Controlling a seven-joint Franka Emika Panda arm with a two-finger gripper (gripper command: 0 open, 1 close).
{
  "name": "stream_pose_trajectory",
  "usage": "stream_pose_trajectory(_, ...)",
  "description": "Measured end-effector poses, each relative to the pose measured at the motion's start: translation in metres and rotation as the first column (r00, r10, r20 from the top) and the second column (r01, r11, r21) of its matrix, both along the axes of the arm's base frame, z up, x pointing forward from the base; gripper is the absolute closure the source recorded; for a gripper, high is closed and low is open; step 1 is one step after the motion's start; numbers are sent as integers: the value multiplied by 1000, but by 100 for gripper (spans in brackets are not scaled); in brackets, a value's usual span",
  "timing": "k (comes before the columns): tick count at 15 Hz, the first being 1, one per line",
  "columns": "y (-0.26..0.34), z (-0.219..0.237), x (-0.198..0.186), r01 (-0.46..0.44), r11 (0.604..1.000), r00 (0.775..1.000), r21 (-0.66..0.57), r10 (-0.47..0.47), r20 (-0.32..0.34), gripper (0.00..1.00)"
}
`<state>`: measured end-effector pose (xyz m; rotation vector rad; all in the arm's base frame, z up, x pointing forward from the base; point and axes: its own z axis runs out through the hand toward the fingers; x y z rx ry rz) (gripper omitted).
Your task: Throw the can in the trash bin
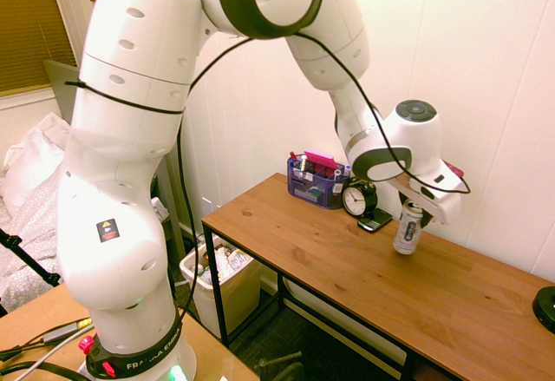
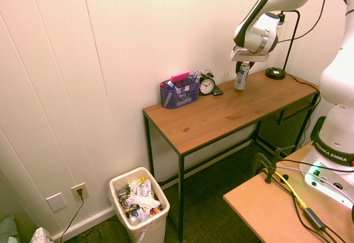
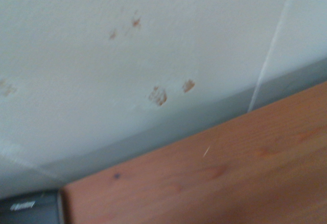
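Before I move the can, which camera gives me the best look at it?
The first exterior view: the can appears large there, its printed side visible below the end effector. The second exterior view shows it smaller, also upright; the wrist view misses it.

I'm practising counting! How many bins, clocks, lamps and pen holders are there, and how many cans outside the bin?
Bins: 1
Clocks: 1
Lamps: 1
Pen holders: 1
Cans outside the bin: 1
Total: 5

Clock [image 2: 207,86] and organiser [image 2: 180,92] stand on the can's bin side
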<state>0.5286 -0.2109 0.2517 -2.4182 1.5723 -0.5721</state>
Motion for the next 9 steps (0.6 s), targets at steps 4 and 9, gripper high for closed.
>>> stream_pose_trajectory(4,121,26,-48,-228,974,974,16,228,4,100)
stream_pose_trajectory(9,297,58,-96,-456,889,890,-40,456,-11,100)
